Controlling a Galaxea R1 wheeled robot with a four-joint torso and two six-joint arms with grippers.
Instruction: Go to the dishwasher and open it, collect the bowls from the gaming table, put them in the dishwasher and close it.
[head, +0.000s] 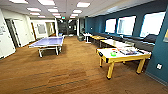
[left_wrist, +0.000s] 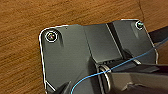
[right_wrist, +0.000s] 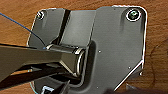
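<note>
Head view has the robot rolling toward the yellow-legged gaming table (head: 109, 59) with the green bowl (head: 113, 53) on it, so it looks like the collecting step, and the gripper fingers can't be made out.

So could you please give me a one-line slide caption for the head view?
Yellow gaming table holding a green bowl, right of a blue ping-pong table on wood flooring.

To my right stands the gaming table (head: 109, 60), a table with a white top, yellow rim and yellow legs, on the brown wood-look floor (head: 62, 72). A lime-green bowl (head: 113, 53) sits on its top near the middle, and some flat, colourful clutter (head: 128, 51) lies just right of it. Far left on the same floor stands a blue ping-pong table (head: 48, 42).
</note>
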